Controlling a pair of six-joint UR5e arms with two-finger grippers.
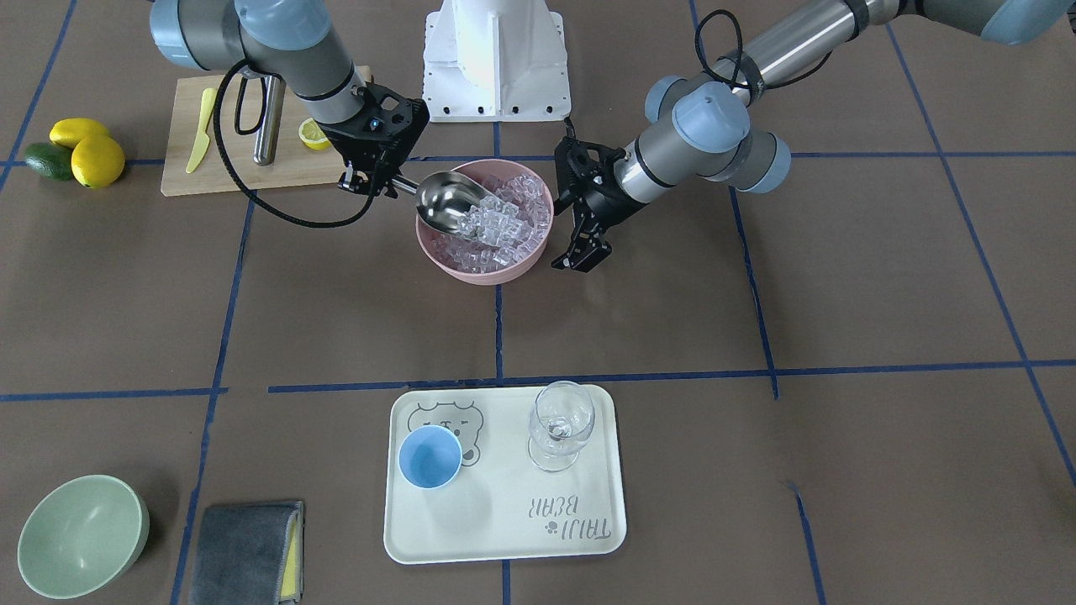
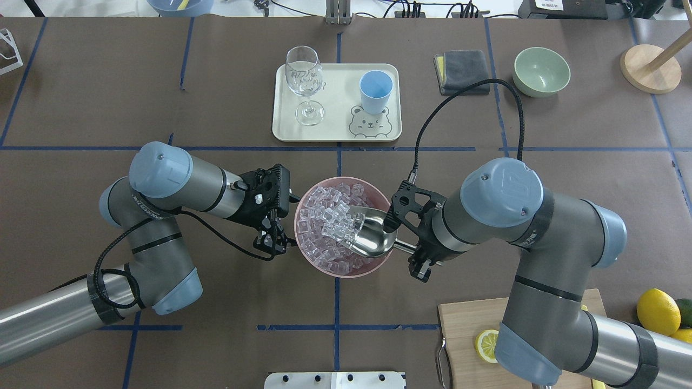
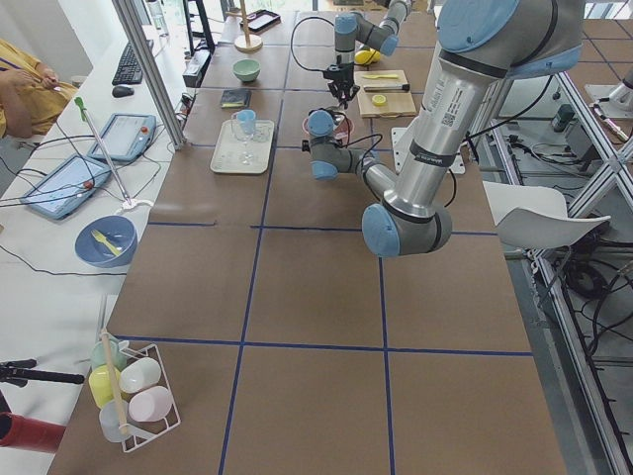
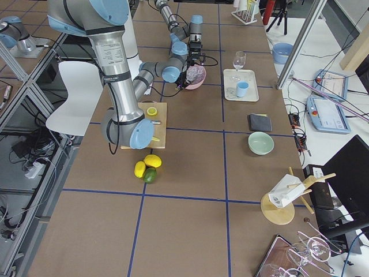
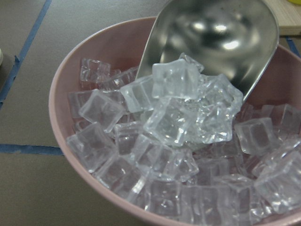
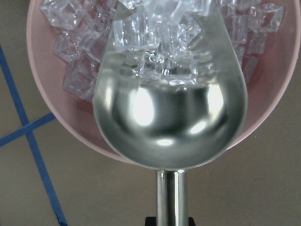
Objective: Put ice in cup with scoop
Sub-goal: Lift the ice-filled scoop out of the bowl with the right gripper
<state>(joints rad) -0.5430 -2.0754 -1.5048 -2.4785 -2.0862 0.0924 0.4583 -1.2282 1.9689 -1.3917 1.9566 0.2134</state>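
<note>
The right gripper [image 1: 371,182] pinches the scoop [image 1: 450,202] by its handle, with the mouth pushed into the ice [image 1: 508,227] in the pink bowl [image 1: 471,270], upper centre. Lift it level and slowly so no cubes spill. The cup [image 1: 429,456] stands on the tray [image 1: 504,538], lower centre.

This is a robotics lab. Two industrial arms, the left arm [image 3: 465,99] and the right arm [image 4: 112,63], stand at a long table [image 3: 316,287] papered brown and marked into squares with blue tape [image 1: 498,336]. Along the left edge of the exterior left view, a white side bench [image 3: 40,257] carries teach pendants [image 3: 124,137] and a keyboard [image 3: 129,61], with an aluminium frame post [image 3: 148,69] beside it.
</note>
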